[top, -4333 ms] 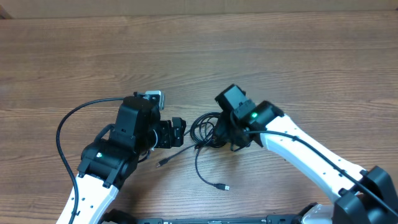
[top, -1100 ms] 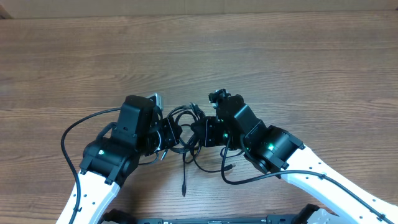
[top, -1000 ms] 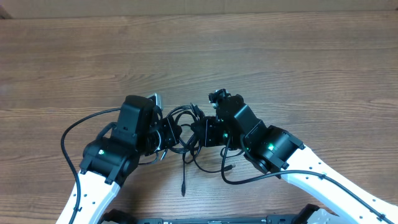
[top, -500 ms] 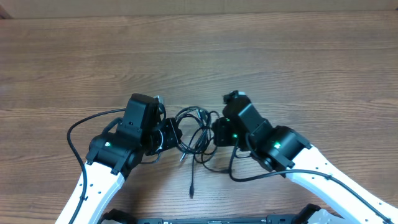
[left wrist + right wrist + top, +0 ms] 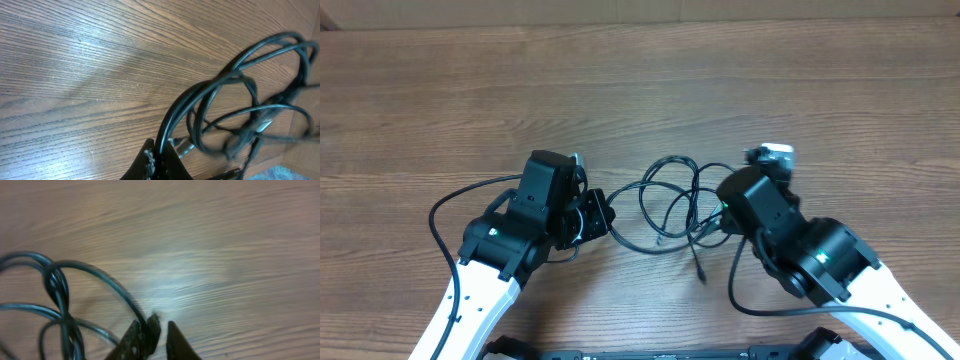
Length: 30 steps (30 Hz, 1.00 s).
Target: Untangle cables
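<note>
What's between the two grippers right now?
Only the cables, in loose loops over the table, spanning left gripper to right gripper; clearest in the overhead view.

Cables (image 5: 675,200) above table (image 5: 720,80) between left pincer (image 5: 605,215) and right pincer (image 5: 712,225) (left-held)

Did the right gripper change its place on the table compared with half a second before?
Yes. In the overhead view the right gripper has gone to the right along the table, away from the left gripper, drawing the cables out.
</note>
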Each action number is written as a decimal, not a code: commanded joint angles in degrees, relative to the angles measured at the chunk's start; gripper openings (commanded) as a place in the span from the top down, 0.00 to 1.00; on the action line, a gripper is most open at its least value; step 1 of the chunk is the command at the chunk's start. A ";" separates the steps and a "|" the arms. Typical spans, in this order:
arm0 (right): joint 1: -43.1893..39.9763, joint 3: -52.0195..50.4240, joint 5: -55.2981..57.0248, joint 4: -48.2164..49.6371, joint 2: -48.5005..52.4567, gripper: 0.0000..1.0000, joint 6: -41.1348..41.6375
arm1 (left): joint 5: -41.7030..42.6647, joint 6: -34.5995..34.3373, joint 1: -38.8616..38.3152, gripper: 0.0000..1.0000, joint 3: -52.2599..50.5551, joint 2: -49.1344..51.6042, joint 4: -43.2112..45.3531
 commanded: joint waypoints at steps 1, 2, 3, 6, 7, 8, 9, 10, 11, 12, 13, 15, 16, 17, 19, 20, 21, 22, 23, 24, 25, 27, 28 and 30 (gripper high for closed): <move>-0.66 2.29 14.43 -1.77 -3.19 0.81 2.40 | -1.03 -0.48 -0.28 0.96 0.44 -0.20 0.15; -0.66 2.29 16.63 -2.23 -3.89 0.81 2.36 | -1.05 -0.33 -0.28 0.96 0.46 -0.20 0.15; -0.66 2.29 18.58 -2.64 -4.50 0.80 2.36 | -1.05 0.07 -0.24 0.96 0.46 -0.20 0.15; -0.66 2.29 24.13 -3.74 -6.56 0.75 2.38 | -1.05 0.59 -0.24 0.96 0.44 -0.20 0.13; -0.66 2.29 24.98 -3.87 -7.26 0.71 2.40 | -1.05 0.59 -0.24 0.96 0.46 -0.20 0.15; -0.66 2.29 24.83 -3.69 -8.04 0.57 2.56 | -1.03 0.57 -0.24 0.96 0.46 -0.20 0.17; -0.66 2.29 23.56 -3.26 -8.74 0.44 2.58 | -0.94 0.57 -0.24 0.96 0.46 -0.20 0.22; -0.63 2.29 22.01 -2.95 -9.20 0.37 2.56 | -0.72 0.57 -0.24 0.96 0.46 -0.20 0.26; -0.63 2.29 19.28 -2.73 -9.79 0.34 2.56 | -0.26 0.63 -0.24 0.96 0.46 -0.20 0.33; -0.66 2.29 16.46 -2.58 -10.19 0.30 2.54 | 1.05 1.73 -0.24 0.96 0.46 -0.20 0.66; -0.63 2.29 13.64 -2.56 -10.45 0.28 2.54 | 2.95 3.54 -0.24 0.96 0.46 -0.20 1.27; -0.63 2.29 7.87 -2.56 -10.54 0.25 1.92 | 9.09 8.79 -0.24 0.96 0.52 -0.20 2.95; -0.63 2.29 5.44 -2.58 -10.54 0.24 1.60 | 11.89 10.73 -0.24 0.96 0.66 -0.20 3.43; -0.63 2.29 2.89 -2.58 -10.54 0.22 1.14 | 15.13 12.98 -0.24 0.96 1.01 -0.20 3.54; -0.63 2.29 -3.52 -2.56 -10.14 0.21 -1.57 | 21.38 17.92 -0.24 0.96 1.99 -0.20 3.21; -0.63 2.29 -6.56 -2.58 -9.92 0.21 -2.97 | 24.13 20.35 -0.24 0.96 2.62 -0.22 2.80; -0.63 2.29 -9.81 -2.60 -9.53 0.21 -4.70 | 26.34 22.69 -0.24 0.96 3.54 -0.22 1.81; -0.63 2.29 -12.20 -2.62 -9.22 0.21 -6.19 | 26.86 24.39 -0.24 0.96 4.70 -0.24 0.22; -0.63 2.29 -14.45 -2.71 -8.81 0.20 -7.74 | 26.77 25.75 -0.24 0.96 5.81 -0.28 -1.57; -0.63 2.29 -15.89 -2.84 -8.37 0.20 -8.96 | 26.82 28.13 -0.24 0.96 7.48 -0.42 -4.17; -0.63 2.29 -16.72 -2.97 -7.98 0.20 -9.84 | 26.80 29.79 -0.24 0.96 8.81 -0.52 -6.25; -0.63 2.29 -18.71 -3.10 -7.13 0.19 -11.93 | 26.73 33.00 -0.24 0.96 11.89 -0.70 -10.88; -0.63 2.27 -20.55 -3.08 -6.56 0.18 -13.09 | 26.34 34.25 -0.24 0.96 13.64 -0.79 -13.35; -0.63 2.25 -24.26 -3.02 -5.35 0.19 -15.04 | 25.70 36.13 -0.24 0.96 16.98 -0.96 -17.66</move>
